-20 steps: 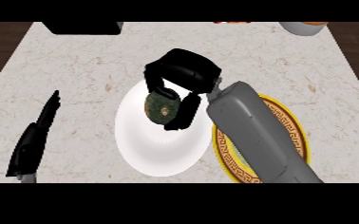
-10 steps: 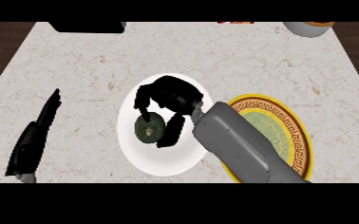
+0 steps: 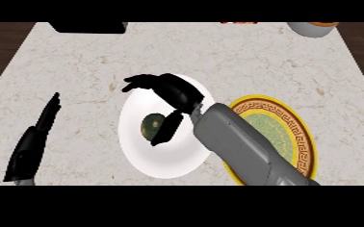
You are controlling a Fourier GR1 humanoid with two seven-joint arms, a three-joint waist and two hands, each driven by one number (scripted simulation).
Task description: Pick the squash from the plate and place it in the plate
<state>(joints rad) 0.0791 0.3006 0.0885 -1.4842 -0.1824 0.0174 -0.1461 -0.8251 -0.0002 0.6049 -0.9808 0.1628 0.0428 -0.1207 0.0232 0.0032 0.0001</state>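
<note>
Squash (image 3: 151, 125) lies on the white plate (image 3: 160, 161), at about 7 o'clock from the right hand (image 3: 177, 92). The fingers (image 3: 141, 82) are spread open above it, and the thumb (image 3: 166, 128) touches its right side. The left hand (image 3: 34, 143) rests far off.

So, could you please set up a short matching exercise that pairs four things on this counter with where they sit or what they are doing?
Things:
1. squash
2. white plate
3. yellow-rimmed plate
4. left hand

Descriptions:
A. resting at the view's left edge
B. lying on the white plate, right hand above it
C. partly hidden by the right forearm
D. holding the squash

Pairs: 1-B, 2-D, 3-C, 4-A
</note>
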